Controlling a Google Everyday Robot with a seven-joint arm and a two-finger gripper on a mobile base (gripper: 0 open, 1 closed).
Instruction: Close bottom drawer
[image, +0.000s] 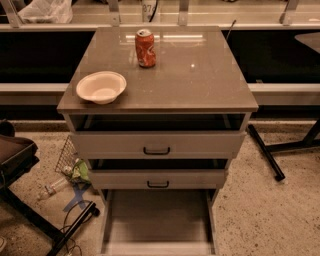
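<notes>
The bottom drawer (157, 220) is pulled far out from the cabinet, its long shallow grey tray open and bare; its front runs off the lower edge of the view. The top drawer (157, 145) and middle drawer (158, 179) above it stand slightly open, each with a small black bar handle. The gripper is not in view.
A red soda can (145, 48) and a white bowl (101, 87) stand on the cabinet top (200, 75). A black chair base (30, 200), a wire basket with litter (70, 165) and a bottle lie on the floor at left. A black table leg (265, 152) is at right.
</notes>
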